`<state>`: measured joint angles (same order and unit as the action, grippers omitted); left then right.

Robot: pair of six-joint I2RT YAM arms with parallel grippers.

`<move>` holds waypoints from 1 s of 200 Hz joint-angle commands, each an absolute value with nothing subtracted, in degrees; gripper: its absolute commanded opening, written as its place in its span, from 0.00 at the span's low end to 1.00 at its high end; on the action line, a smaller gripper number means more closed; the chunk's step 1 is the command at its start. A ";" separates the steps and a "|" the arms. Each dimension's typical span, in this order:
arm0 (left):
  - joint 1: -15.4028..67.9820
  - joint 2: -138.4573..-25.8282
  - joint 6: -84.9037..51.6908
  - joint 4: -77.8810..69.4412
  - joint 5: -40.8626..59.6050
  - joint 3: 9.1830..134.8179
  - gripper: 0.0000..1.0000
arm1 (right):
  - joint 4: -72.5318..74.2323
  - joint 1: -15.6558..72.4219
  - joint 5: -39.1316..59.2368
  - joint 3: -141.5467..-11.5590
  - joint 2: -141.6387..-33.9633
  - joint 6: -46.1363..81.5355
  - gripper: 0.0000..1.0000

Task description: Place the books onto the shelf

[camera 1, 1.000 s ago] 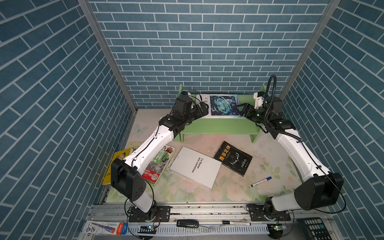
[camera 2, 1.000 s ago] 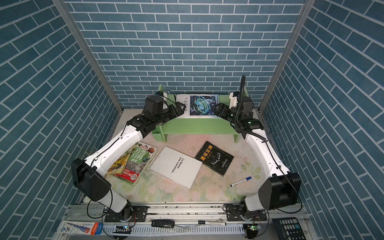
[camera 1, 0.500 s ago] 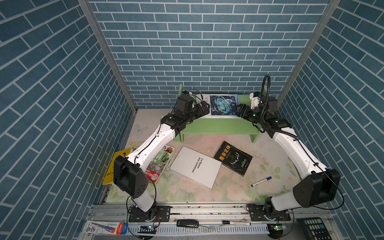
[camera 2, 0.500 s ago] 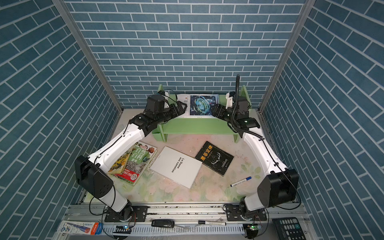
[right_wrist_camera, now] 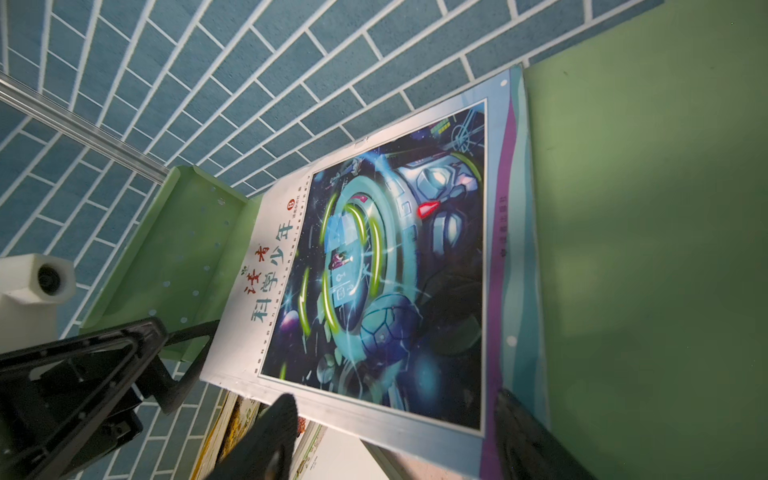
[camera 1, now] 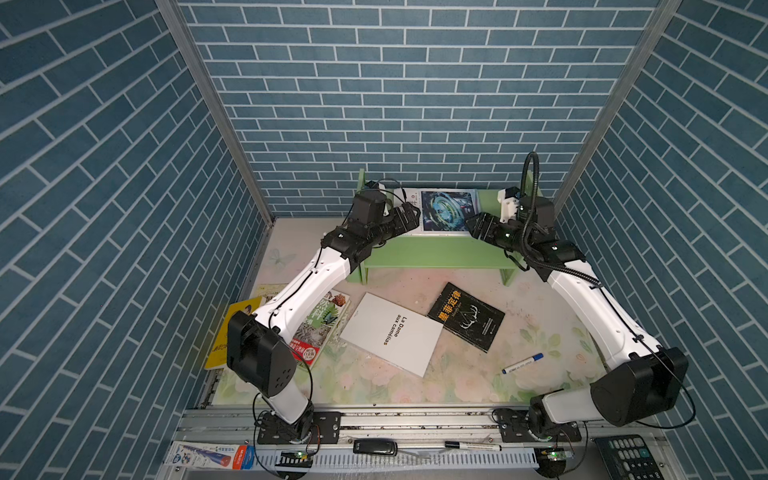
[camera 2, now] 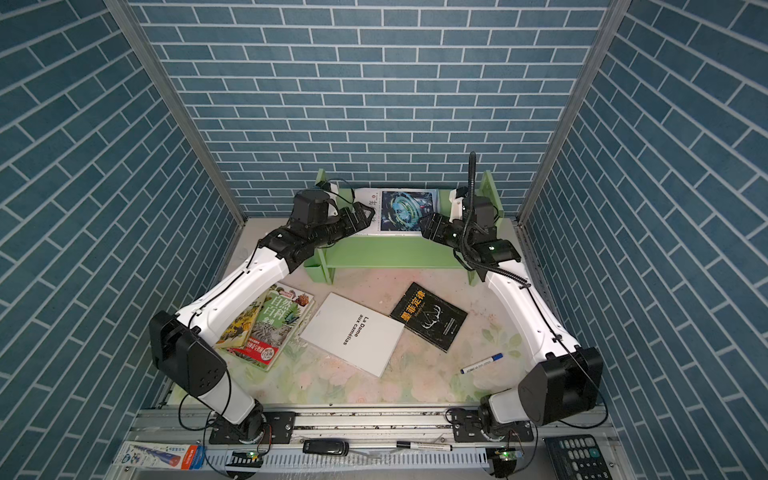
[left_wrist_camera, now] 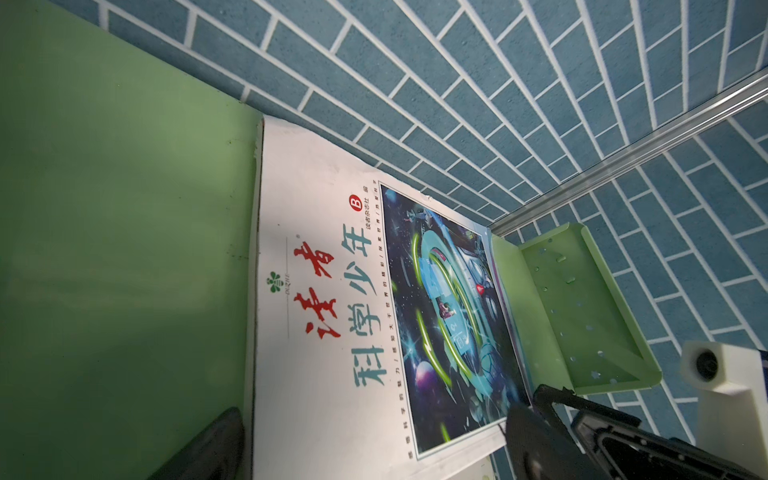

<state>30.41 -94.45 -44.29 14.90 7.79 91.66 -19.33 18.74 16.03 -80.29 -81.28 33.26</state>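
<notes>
The white book with the blue sci-fi picture (camera 1: 446, 210) lies flat on the top board of the light green shelf (camera 1: 432, 253). My left gripper (camera 1: 415, 216) stands open at its left end, fingers straddling the cover (left_wrist_camera: 332, 291). My right gripper (camera 1: 470, 222) is open at the book's front right corner (right_wrist_camera: 395, 291), with one finger (right_wrist_camera: 274, 432) in front of the shelf edge. On the table lie the black book (camera 1: 465, 322), the plain white book (camera 1: 392, 338), the green botanical book (camera 1: 322, 328) and a yellow book (camera 1: 232, 328) partly under my left arm.
A blue-capped marker (camera 1: 522, 363) lies at the table's right front. The shelf has peg-holed side panels (left_wrist_camera: 582, 299) and a small green cup-box (camera 2: 315, 270) on its left side. The brick wall stands close behind the shelf. A keypad (camera 1: 627, 457) sits off the table at the front right.
My right gripper has slid a little left along the shelf top toward the sci-fi book. The left gripper and the books have barely moved.
</notes>
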 commanded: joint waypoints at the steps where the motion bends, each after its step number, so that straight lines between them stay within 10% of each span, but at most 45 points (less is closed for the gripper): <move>1: 30.52 -93.00 -43.90 14.06 8.76 90.36 1.00 | -22.80 18.95 12.72 -80.93 -79.56 30.01 0.75; 200: 30.36 -90.77 -41.39 15.03 8.19 88.95 1.00 | -27.62 18.47 9.06 -84.70 -82.17 26.91 0.76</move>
